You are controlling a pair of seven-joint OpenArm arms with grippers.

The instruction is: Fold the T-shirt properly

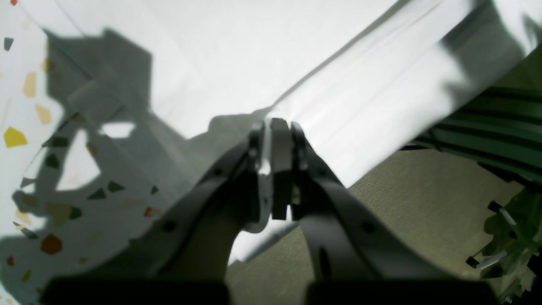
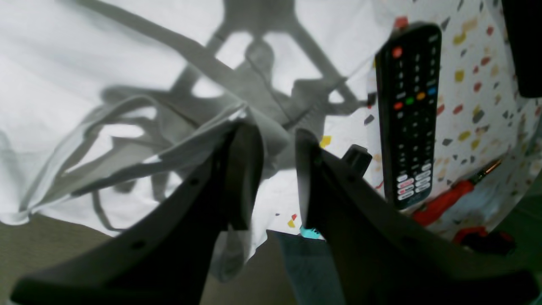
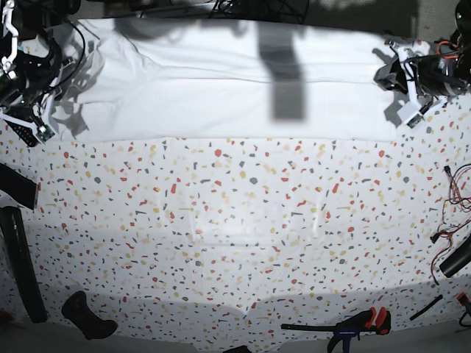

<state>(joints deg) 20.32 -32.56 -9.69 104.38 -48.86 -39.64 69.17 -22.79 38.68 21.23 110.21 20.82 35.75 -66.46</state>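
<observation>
Base view: T-shirt far edge cut off

T-shirt across the tabletop's far edge (remote control just beside it)

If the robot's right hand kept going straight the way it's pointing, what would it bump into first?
Most likely the T-shirt: the open right hand points at a grey-shadowed bunch of its white cloth, which shows between the fingers. The remote control lies off to one side. Depth is hard to judge.

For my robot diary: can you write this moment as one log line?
left gripper: shut on T-shirt edge | right gripper: open, over shirt | remote: beside shirt
</observation>
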